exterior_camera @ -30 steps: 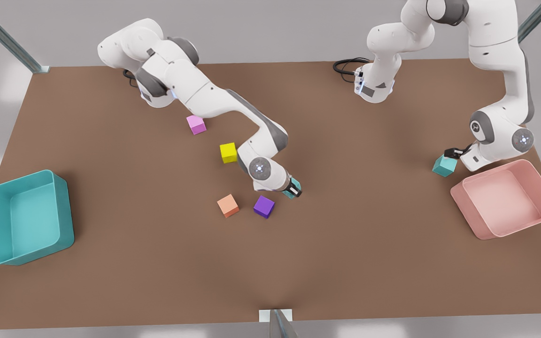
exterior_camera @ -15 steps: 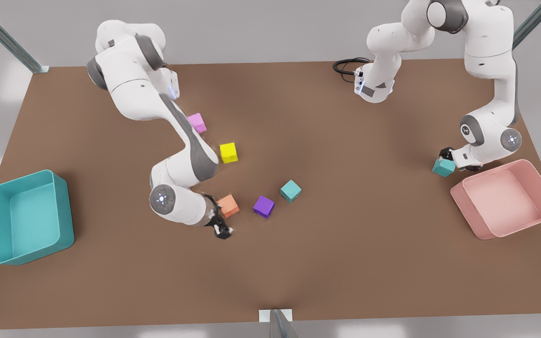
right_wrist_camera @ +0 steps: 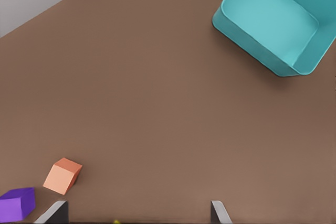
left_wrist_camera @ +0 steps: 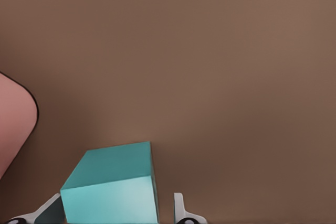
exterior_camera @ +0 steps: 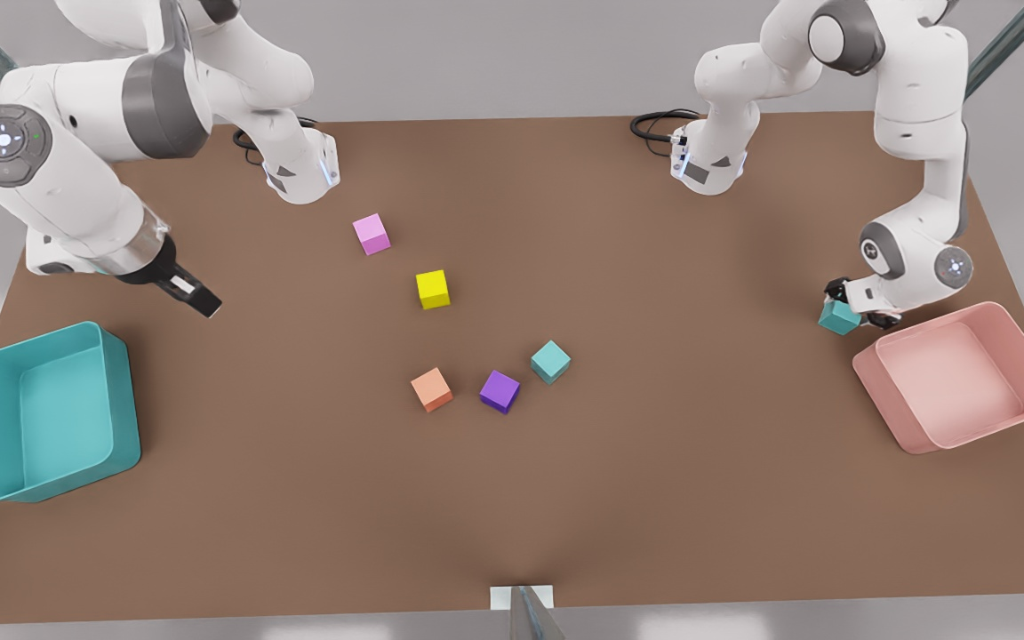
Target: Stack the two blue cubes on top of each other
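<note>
One blue cube (exterior_camera: 550, 362) rests alone on the brown table near the middle, beside a purple cube (exterior_camera: 500, 391). The other blue cube (exterior_camera: 836, 318) lies by the pink bin (exterior_camera: 890, 400) on the front view's right. My left gripper (exterior_camera: 845, 302) is down over it. In the left wrist view this cube (left_wrist_camera: 110, 184) sits between the open fingers of the left gripper (left_wrist_camera: 113, 205), with a gap on one side. My right gripper (exterior_camera: 192, 298) hangs open, raised above the table on the front view's left, empty in its own view (right_wrist_camera: 139, 211).
A teal bin (exterior_camera: 125, 400) stands at the front view's left edge, also visible from the right wrist (right_wrist_camera: 247, 45). Pink (exterior_camera: 372, 235), yellow (exterior_camera: 432, 289) and orange (exterior_camera: 431, 389) cubes lie around the middle. The pink bin's corner (left_wrist_camera: 13, 124) is close to the left gripper.
The right arm left the middle blue cube on the table and swung away to the front view's left, rising. The left gripper settled lower around the blue cube by the pink bin.
</note>
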{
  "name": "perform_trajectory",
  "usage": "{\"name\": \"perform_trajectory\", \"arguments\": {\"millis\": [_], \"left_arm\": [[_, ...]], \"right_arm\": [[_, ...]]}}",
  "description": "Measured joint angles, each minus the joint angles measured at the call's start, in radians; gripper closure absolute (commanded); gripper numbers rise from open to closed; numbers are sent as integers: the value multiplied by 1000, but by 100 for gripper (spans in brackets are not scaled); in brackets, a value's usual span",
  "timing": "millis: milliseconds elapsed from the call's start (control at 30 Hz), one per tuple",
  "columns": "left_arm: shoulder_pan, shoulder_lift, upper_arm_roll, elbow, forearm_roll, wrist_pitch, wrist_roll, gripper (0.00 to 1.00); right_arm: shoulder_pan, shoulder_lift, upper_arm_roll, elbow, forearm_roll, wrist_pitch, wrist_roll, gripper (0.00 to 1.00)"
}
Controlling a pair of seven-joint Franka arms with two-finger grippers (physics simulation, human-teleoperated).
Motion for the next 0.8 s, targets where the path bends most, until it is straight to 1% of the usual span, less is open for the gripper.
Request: {"name": "perform_trajectory", "arguments": {"millis": [133,200,267,367,533,633,700,733,800], "left_arm": [[3,29,0,0,-12,29,22,0],[4,36,0,0,-16,40,31,10],[5,39,0,0,-19,48,39,25],[5,40,0,0,-20,57,48,32],[-2,-5,0,-19,-56,47,59,32],[-4,-92,10,-24,-68,-24,49,32],[-37,-172,16,-21,-62,-85,26,32],[-70,-217,17,-2,-38,-125,5,32],[-165,-255,13,111,10,-231,-50,32]], "right_arm": [[-4,27,1,-7,14,-18,-120,0],[-3,31,0,-7,21,-23,-171,0],[-6,33,0,-7,25,-27,-217,0],[-12,34,0,-8,30,-31,-277,0],[-16,35,0,-11,32,-34,-356,0],[-22,36,0,-11,32,-35,-394,0],[-27,36,0,-10,33,-35,-416,0],[-29,36,0,-10,33,-35,-427,0],[-34,36,-1,-10,38,-36,-445,0]]}}
